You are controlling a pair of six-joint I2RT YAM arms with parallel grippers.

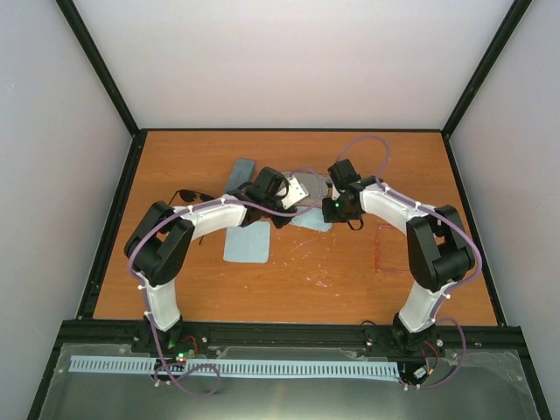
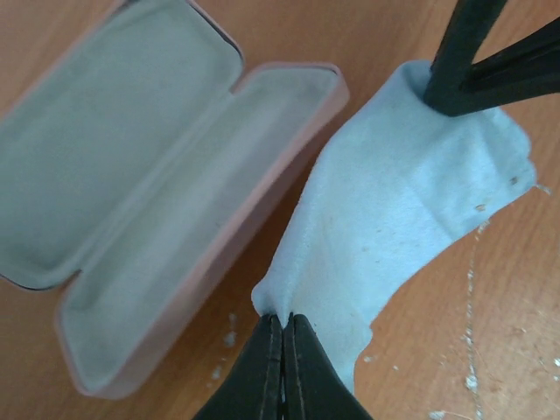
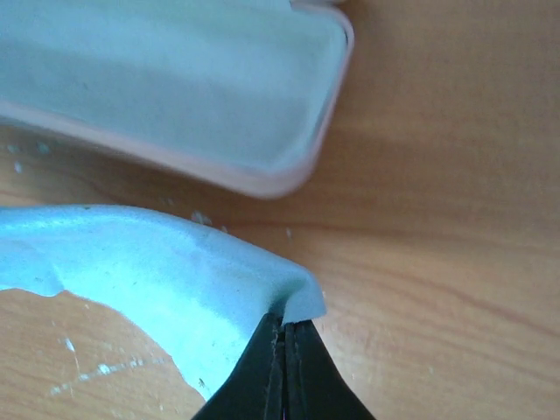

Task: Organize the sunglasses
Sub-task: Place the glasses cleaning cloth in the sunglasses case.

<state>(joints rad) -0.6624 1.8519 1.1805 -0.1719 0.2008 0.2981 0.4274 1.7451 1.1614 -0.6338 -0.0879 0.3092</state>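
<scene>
1. left gripper (image 2: pixel 283 320): jaws pinched shut on one corner of the light-blue cloth (image 2: pixel 394 219). right gripper (image 3: pixel 284 322): likewise clamped on another corner, so the cloth hangs slack between the two.
2. near field: red sunglasses (image 1: pixel 378 249) lie flat at the right of the table, well apart from both grippers. a second cloth (image 1: pixel 247 241) lies flat left of centre.
3. middle field: black sunglasses (image 1: pixel 191 196) rest at the left, beside the left arm. neither pair is in a case.
4. far field: open pink case (image 2: pixel 131 175), lining bare, sits just beyond the held cloth. a blue-grey case (image 1: pixel 239 175) lies further left.
5. likely faults: each grip takes only a thin fold at the edge, so pulling the arms apart could slip a corner free. a sagging middle could drag against the case rim and shift it, or land crumpled.
6. view comparison: the wrist views show both pinches and the empty lining clearly. only the top view shows the two pairs of sunglasses, the spare cloth and the second case.
</scene>
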